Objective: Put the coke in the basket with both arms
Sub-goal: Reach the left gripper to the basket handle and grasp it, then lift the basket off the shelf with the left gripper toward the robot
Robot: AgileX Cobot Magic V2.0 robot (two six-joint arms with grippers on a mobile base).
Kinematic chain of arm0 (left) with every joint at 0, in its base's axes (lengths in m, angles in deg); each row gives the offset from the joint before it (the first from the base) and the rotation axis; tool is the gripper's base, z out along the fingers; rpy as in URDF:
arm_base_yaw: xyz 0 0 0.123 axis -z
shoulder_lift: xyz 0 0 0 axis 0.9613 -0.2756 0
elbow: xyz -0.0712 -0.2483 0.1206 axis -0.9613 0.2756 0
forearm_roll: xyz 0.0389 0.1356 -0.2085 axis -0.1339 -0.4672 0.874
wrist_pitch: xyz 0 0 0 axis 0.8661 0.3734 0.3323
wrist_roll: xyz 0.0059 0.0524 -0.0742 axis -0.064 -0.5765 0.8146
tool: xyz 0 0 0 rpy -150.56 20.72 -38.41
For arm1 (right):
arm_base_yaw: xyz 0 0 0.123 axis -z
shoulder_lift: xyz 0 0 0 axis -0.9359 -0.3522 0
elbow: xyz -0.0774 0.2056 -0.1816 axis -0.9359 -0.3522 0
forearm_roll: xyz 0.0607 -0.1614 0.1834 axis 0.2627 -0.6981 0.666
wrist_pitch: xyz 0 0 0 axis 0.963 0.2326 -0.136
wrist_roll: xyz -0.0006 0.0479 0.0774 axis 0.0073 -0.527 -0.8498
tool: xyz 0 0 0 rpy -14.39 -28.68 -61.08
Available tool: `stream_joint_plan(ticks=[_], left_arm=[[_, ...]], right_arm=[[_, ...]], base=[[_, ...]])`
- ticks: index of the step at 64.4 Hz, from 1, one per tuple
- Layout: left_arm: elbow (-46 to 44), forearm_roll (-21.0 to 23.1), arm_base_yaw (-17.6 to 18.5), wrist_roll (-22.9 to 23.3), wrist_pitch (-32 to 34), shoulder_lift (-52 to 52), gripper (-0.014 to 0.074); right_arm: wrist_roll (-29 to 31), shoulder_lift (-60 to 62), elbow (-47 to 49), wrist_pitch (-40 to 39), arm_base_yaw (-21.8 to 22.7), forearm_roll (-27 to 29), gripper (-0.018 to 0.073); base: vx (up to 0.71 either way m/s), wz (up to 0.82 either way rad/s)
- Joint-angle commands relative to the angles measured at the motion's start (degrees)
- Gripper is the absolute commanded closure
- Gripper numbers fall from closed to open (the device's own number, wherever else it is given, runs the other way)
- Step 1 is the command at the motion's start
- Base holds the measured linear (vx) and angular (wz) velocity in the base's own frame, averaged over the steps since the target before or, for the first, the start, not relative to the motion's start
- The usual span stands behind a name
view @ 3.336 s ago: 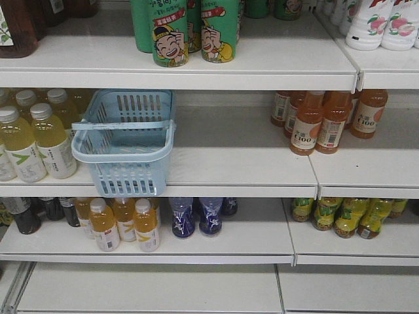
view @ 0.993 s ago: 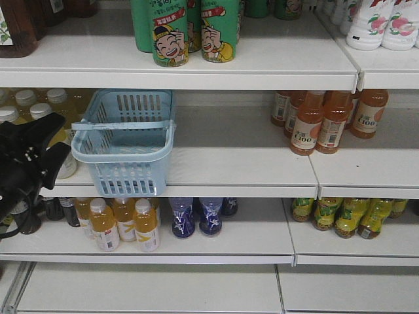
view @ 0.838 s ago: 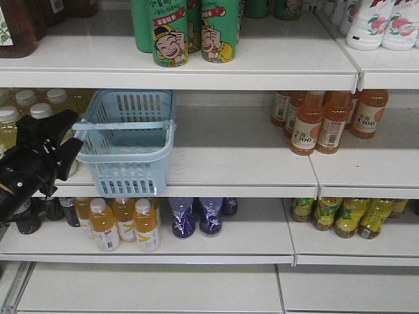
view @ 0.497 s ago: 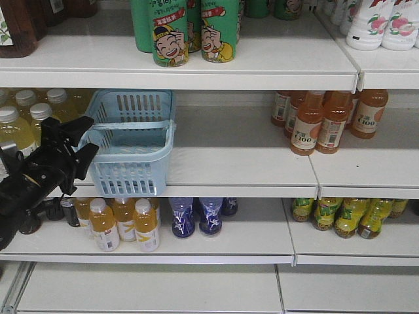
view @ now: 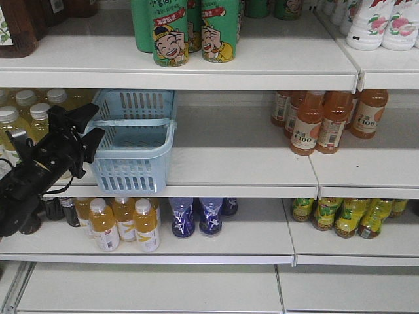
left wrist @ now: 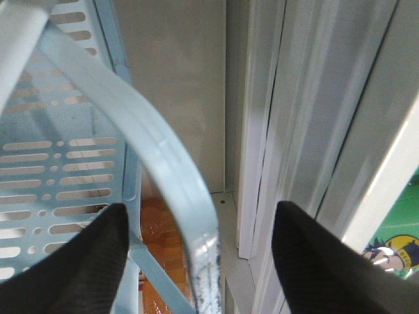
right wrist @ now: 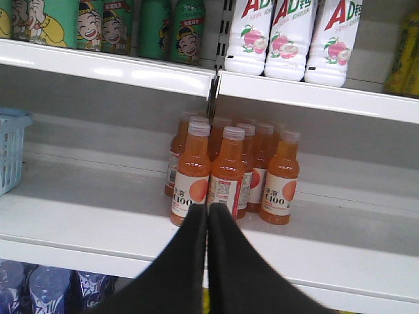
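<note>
While the basket [view: 131, 175] is sitting at centre left on the middle shelf [view: 249, 167], the left end effector [view: 88, 125] is holding its fingers [left wrist: 91, 255] wide either side of the handle [left wrist: 177, 176], gripping nothing, probably to steady it; the right end effector [right wrist: 208, 219] is hanging pinched shut, empty; the coke is showing nowhere

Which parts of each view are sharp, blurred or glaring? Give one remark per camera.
Front view: sharp and evenly lit, soft shadow under each shelf. Left wrist view: the basket is too close, so its handle and the dark jaws blur. Right wrist view: orange bottles crisp, jaws soft, glare on the upper shelf edge.
</note>
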Motion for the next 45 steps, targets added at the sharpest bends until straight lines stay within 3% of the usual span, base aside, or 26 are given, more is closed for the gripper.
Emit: stream_joint_plan(ticks=[1,22,35,45], left_arm=[[-1.1,0.8,0.4,0.2,1.6,2.1,0.0207],[-1.1,0.7,0.4,0.2,1.5,2.1,0.0605],[-1.1,-2.7,0.4,0.2,3.5,2.1,0.0604],[-1.1,-8.1,0.4,0.4,6.7,2.1,0.0604]], right_arm=[[0.3,1.0,-0.6,-4.3,0.2,-0.1,0.0561],[0.3,1.0,-0.6,-4.3,0.2,-0.1,0.0561],[0.3,1.0,-0.6,-4.3,0.2,-0.1,0.0561],[0.3,1.0,-0.6,-4.3,0.2,-0.1,0.0561]], base=[[0.00,0.00],[0.00,0.00],[0.00,0.00],[0.00,0.00]])
